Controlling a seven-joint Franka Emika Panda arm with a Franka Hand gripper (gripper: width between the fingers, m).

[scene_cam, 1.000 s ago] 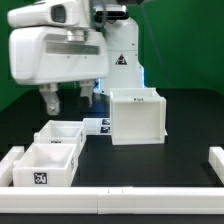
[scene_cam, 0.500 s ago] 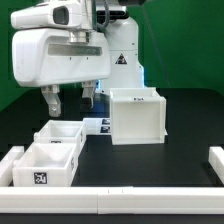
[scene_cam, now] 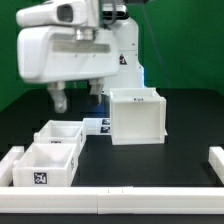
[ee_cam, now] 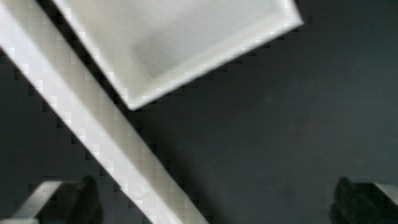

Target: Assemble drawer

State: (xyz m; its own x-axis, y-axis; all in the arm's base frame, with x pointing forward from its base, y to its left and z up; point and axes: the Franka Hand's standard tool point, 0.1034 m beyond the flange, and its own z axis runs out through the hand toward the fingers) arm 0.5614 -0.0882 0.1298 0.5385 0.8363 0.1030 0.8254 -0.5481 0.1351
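The drawer's tall white housing [scene_cam: 137, 118] stands on the black table at centre right of the exterior view. Two small open-topped white trays sit at the exterior view's left, one behind [scene_cam: 58, 136] and one in front [scene_cam: 45, 166]. My gripper [scene_cam: 77, 97] hangs open and empty above the table, to the left of the housing. In the wrist view my gripper [ee_cam: 214, 202] shows dark fingers [ee_cam: 64, 200] at both sides with nothing between. A white-rimmed open shape, seemingly a tray [ee_cam: 178, 40], lies below it, off to one side.
Long low white border rails run along the front [scene_cam: 120, 198], the left [scene_cam: 10, 165] and the right [scene_cam: 215, 160]. The marker board [scene_cam: 97, 126] lies between the trays and the housing. A long white strip [ee_cam: 98, 130] crosses the wrist view diagonally.
My gripper has moved toward the exterior view's right, still open. The housing and trays have not moved.
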